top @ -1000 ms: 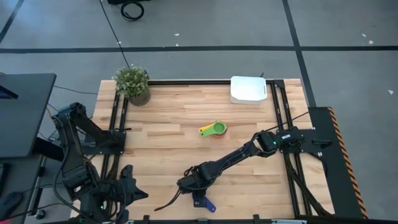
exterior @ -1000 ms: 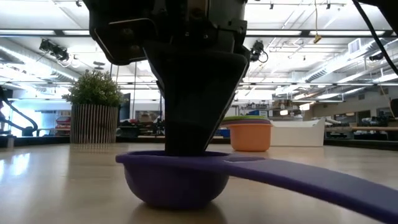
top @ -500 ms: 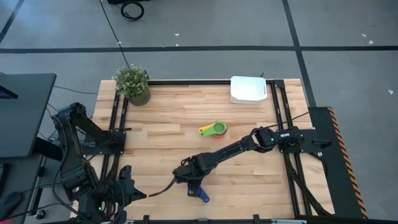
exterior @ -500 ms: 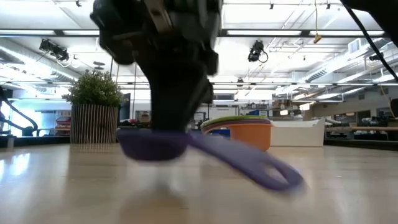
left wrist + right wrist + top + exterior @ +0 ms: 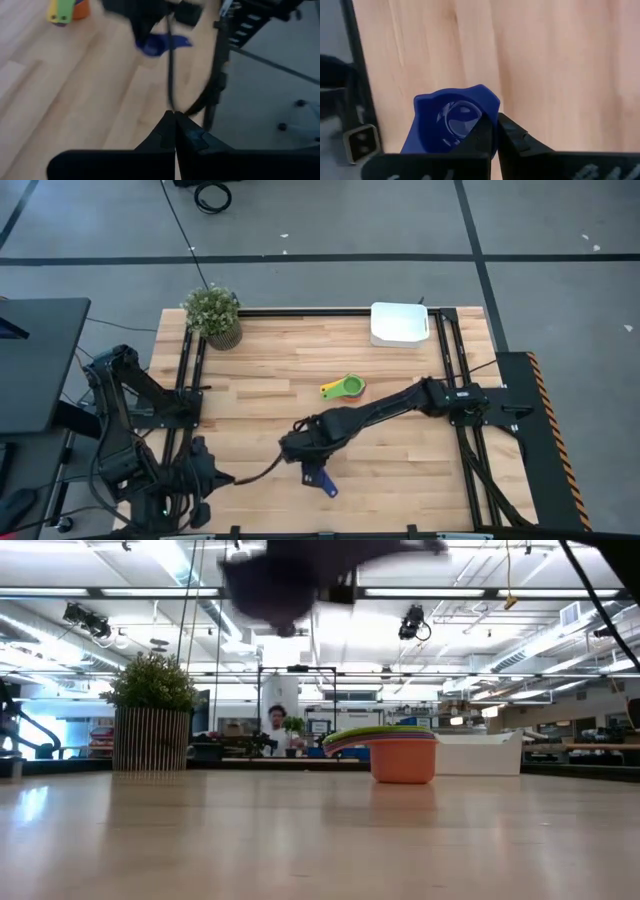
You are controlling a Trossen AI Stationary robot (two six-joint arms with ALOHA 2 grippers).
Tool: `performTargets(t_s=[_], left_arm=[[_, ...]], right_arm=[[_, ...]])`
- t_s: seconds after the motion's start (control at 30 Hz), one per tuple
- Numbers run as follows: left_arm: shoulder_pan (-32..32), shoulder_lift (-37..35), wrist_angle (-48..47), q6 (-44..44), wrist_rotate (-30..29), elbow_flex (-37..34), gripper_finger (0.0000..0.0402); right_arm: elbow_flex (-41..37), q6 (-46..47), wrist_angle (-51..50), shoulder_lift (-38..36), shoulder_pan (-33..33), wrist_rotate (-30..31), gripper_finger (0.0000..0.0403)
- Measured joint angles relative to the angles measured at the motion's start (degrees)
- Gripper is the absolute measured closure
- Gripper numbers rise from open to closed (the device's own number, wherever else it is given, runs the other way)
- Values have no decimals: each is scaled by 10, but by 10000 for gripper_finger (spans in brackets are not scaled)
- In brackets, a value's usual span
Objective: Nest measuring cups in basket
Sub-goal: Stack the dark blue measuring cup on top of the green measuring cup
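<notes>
My right jaws are pinching the blue cup by its rim, lifted clear of the surface. The nested stack sits toward two o'clock, the basket farther at one. I'd best keep the bowl level and travel high over the stack. My left jaws wait pressed together at the near-left corner.

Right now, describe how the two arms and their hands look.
Both arms are dark, jointed links on black bases. The right arm carries a small white label near its base. Each hand, left and right, ends in two flat black tapering fingers. A black cable trails from the right one.
</notes>
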Motion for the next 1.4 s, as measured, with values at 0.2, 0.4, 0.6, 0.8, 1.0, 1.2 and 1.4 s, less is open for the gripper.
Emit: performTargets(t_s=[0.2, 0.4, 0.6, 0.8, 1.0, 1.2, 1.4], left_arm=[[0, 0, -72, -7, 1, 0, 400], [-21, -10, -149, -6, 0, 0, 400], [-53, -37, -211, -13, -44, 0, 400], [-67, -60, -217, 21, -49, 0, 400], [-68, -64, -217, 79, -49, 0, 400], [-68, -63, -216, 120, -47, 0, 400], [-68, -63, -223, 124, -43, 0, 400]], right_arm=[[3, 128, -5, -67, 10, 83, 391], [3, 352, -25, -114, 18, 215, 391], [3, 538, -57, -131, 6, 260, 391], [3, 665, -167, -131, -21, 247, 391], [1, 755, -192, -133, -56, 216, 391], [-2, 780, -191, -132, -114, 185, 391], [-5, 751, -192, -132, -178, 175, 391]])
